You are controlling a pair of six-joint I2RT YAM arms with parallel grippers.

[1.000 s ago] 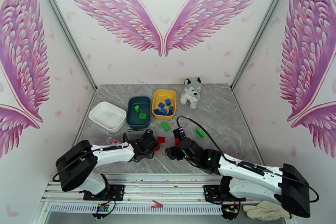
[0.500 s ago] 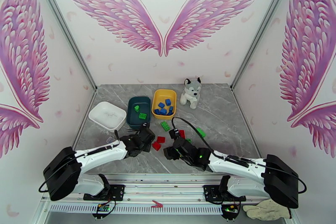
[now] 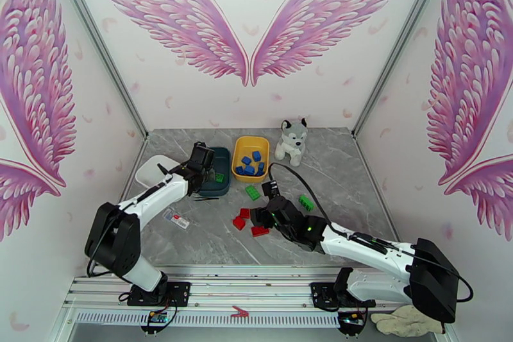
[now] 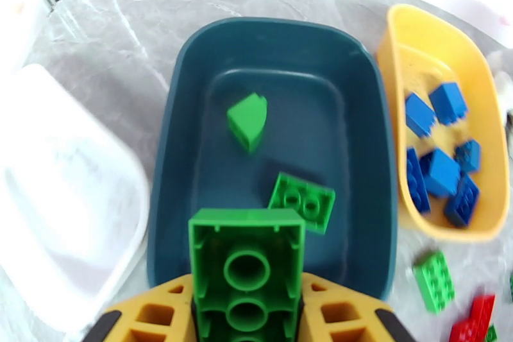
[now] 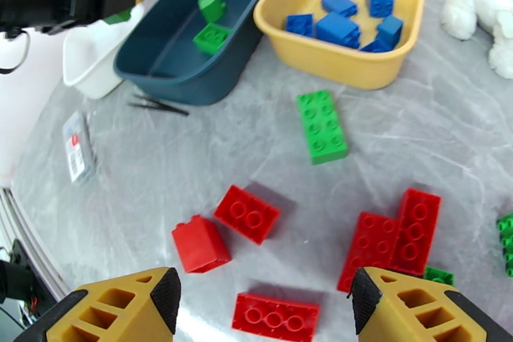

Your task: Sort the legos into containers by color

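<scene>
Legos lie partly sorted. Your left jaws clamp a green brick point(image 4: 247, 266), hollow underside toward the wrist camera, over the near rim of the dark teal tray point(image 4: 269, 32); whether it clears that rim is hard to judge. A green wedge point(image 4: 248, 120) and a green square plate point(image 4: 301, 201) lie inside the tray. From overhead, the left wrist covers the held brick and the tray's left side. Blue bricks point(image 4: 442, 170) sit in the yellow tray point(image 4: 392, 48), which is just inside the right edge; the white tray point(image 4: 58, 196) is blurred.

Your right jaws stand wide above the table point(image 5: 179, 157), with a red brick point(image 5: 276, 316) lying in the gap as that wrist camera sees it. The same view separates the other loose reds: a cube point(image 5: 201, 244), a red square plate point(image 5: 247, 213) and a joined pair point(image 5: 391, 240). A long green brick point(image 5: 322, 125) lies nearer the trays.
</scene>
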